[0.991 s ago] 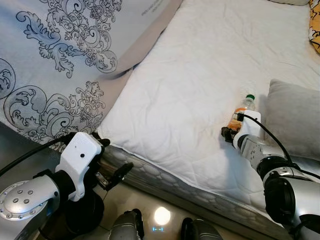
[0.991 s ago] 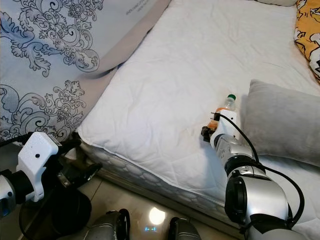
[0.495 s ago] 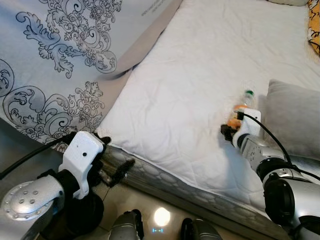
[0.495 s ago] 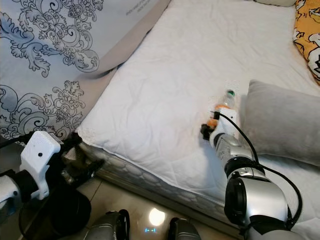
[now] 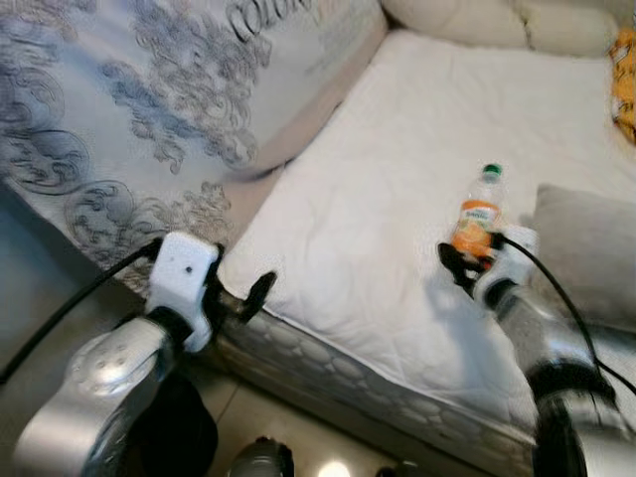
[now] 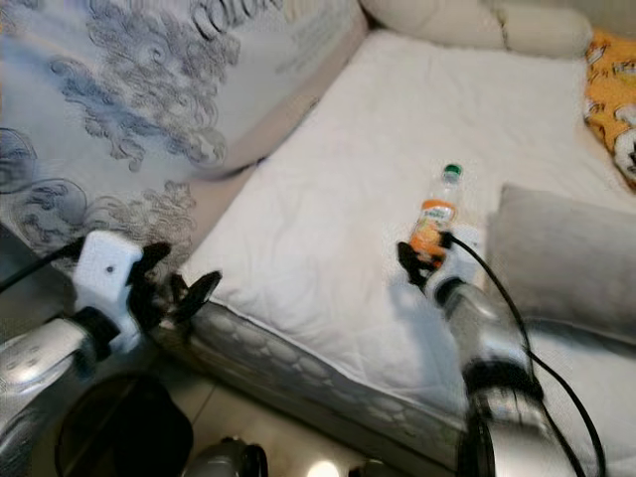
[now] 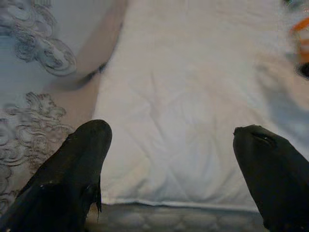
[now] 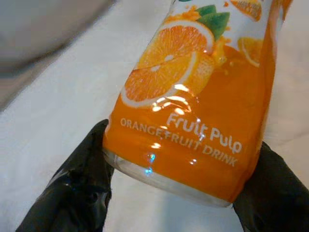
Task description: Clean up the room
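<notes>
A white quilted mattress [image 5: 397, 169] is the landmark here. Above its middle, near a grey pillow [image 5: 586, 248] lying on the mattress's right side, the right gripper [image 5: 465, 266] grasps an orange juice bottle [image 5: 476, 217] around its lower body and holds it upright, green cap on top. In the right wrist view the two black fingers [image 8: 82, 179] press against both sides of the bottle [image 8: 203, 111], whose label reads "Fruit Pulp Orange Fruit Drink". The left gripper [image 5: 243, 298] hangs at the mattress's near left corner, fingers [image 7: 72, 169] spread apart and empty. A patterned blanket [image 5: 129, 109] drapes along the mattress's left edge. Cream pillows [image 5: 487, 20] lie at its far end.
</notes>
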Tool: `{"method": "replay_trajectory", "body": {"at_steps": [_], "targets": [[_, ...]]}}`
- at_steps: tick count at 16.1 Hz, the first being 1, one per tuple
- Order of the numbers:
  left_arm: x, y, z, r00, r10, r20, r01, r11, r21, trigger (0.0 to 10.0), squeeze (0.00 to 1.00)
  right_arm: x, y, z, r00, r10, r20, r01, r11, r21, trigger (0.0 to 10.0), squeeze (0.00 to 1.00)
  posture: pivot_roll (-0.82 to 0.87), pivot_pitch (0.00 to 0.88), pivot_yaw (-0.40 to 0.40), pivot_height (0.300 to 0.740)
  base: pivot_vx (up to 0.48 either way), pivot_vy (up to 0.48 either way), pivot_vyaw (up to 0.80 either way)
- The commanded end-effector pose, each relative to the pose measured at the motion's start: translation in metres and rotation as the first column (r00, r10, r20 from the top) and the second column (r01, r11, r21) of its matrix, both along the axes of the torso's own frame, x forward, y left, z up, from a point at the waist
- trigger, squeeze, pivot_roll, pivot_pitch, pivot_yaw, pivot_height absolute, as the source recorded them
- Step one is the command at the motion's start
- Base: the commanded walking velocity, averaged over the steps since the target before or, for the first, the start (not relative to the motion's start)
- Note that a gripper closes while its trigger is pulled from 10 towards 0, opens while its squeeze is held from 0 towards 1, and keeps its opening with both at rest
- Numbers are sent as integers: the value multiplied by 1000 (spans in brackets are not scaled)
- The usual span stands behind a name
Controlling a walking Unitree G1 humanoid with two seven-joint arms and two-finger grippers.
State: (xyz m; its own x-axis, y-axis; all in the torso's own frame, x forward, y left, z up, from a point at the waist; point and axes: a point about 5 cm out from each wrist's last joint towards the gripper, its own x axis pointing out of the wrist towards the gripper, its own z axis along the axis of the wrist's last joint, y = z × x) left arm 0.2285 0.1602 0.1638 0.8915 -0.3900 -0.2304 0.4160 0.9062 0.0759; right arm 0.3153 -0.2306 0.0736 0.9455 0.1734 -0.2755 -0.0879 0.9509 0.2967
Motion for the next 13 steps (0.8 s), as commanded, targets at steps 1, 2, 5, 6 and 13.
{"method": "replay_trajectory", "body": {"at_steps": [1, 2, 5, 6, 13], "targets": [[6, 0, -5, 1000, 24, -5, -24, 1000, 19, 10000, 0, -7, 3, 13, 999, 26, 47, -26, 1000, 0, 0, 0, 28, 0, 67, 740, 0, 0, 0], [9, -2, -7, 999, 36, -5, -36, 999, 13, 10000, 0, -19, 4, 18, 997, 39, 69, -37, 999, -22, 706, 0, 8, 0, 78, 740, 0, 0, 0], [17, -10, -18, 998, 61, -16, -61, 998, -5, 10000, 0, -62, 13, 30, 995, 45, 88, -41, 998, -40, 10000, 0, -26, 0, 90, 740, 0, 0, 0], [16, -13, -21, 998, 64, -22, -65, 998, -15, 10000, 0, -76, 17, 33, 994, 64, 90, -60, 997, -52, 10000, 0, -29, 0, 90, 740, 0, 0, 0], [3, -3, -27, 985, 171, -12, -172, 985, -29, 10000, 0, -105, 45, 37, 980, 194, 52, -191, 980, -58, 10000, 0, 6, 0, 52, 740, 0, 0, 664]]}}
